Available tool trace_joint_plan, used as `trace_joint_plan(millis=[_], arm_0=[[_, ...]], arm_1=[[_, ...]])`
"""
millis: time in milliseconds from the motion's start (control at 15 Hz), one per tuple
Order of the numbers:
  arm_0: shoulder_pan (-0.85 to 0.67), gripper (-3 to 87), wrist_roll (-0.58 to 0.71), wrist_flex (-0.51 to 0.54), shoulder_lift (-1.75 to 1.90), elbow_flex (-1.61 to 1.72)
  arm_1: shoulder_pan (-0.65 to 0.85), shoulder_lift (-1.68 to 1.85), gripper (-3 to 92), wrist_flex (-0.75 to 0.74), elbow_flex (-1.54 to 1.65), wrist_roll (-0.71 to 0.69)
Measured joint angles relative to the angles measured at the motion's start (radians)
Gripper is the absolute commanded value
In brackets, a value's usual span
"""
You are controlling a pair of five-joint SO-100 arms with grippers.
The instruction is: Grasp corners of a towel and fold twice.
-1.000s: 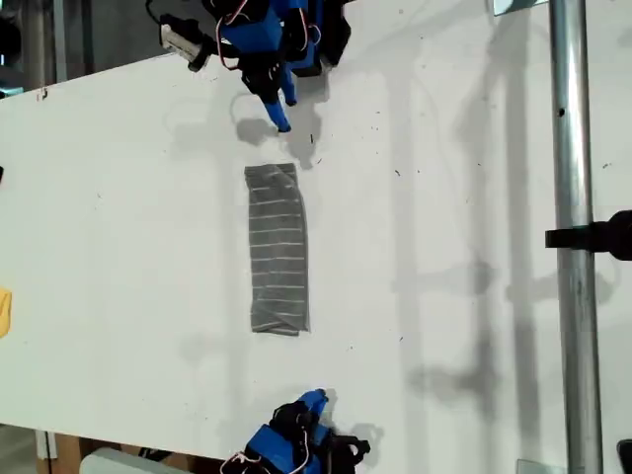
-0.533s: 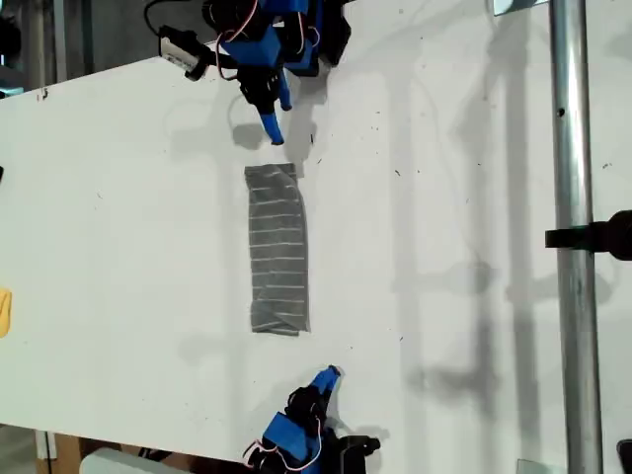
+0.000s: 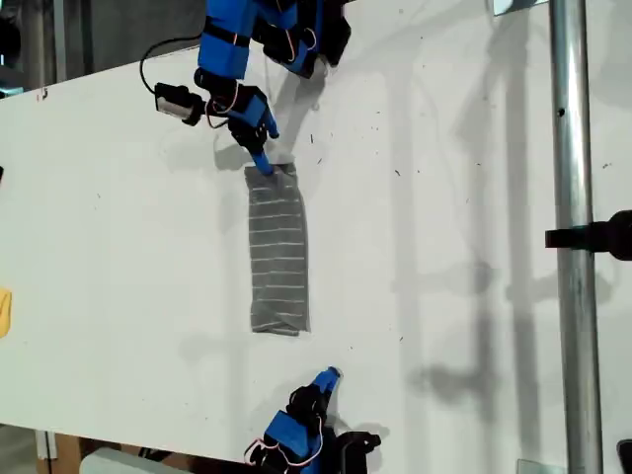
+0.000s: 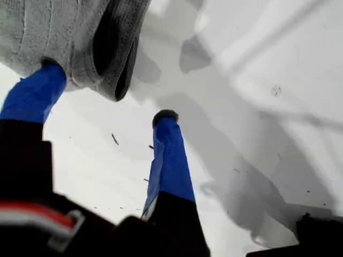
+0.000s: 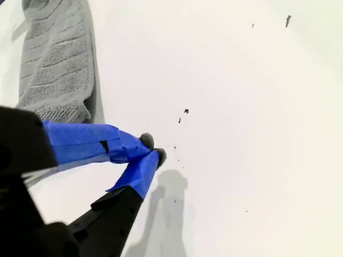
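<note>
The white bench point(image 3: 444, 197) took up almost the whole exterior view, with one grey metal pole point(image 3: 571, 247) running down the exterior view's right.

One dark grey cloth towel with thin white stripes point(image 3: 278, 252) lay near the bench's middle as a long narrow strip, its ends pointing towards my two arms.

Over the last second my first gripper point(image 3: 259, 156) had swung from clear bench down over the strip's end nearest the exterior view's top. Its jaws were spread, with one blue-taped fingertip point(image 4: 48, 75) above the cloth edge and the other above bare bench beside it. I judged this the start of the next grasp, with nothing pinched yet.

My second gripper point(image 3: 331, 375) had edged out a little towards the strip's other end. It hung apart from the cloth with its jaws pressed together on nothing.

So there were two arms and two grippers, and only one of them was at the towel.

In the first wrist view the end showed as a thick doubled roll, so a first fold looked done. The view was too close for me to count the stacked corners there.

A few dark specks dotted the bench.
</note>
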Motion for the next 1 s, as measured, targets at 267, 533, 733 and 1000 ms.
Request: trace_joint_plan(millis=[267, 533, 733, 1000], arm_0=[[-0.008, -2.6, 0.018, 0.006, 0.0, 0.0], [-0.009, -2.6, 0.021, 0.006, 0.0, 0.0], [-0.008, -2.6, 0.025, 0.006, 0.0, 0.0], [-0.008, -2.6, 0.041, 0.006, 0.0, 0.0]], arm_1=[[-0.084, -0.617, 38.2, -0.094, -0.405, 0.031], [-0.115, -0.839, -0.2, -0.058, -0.704, 0.034], [-0.115, -0.842, -0.2, 0.078, -0.773, -0.002], [-0.152, -0.417, -0.2, 0.638, -0.695, 0.055]])
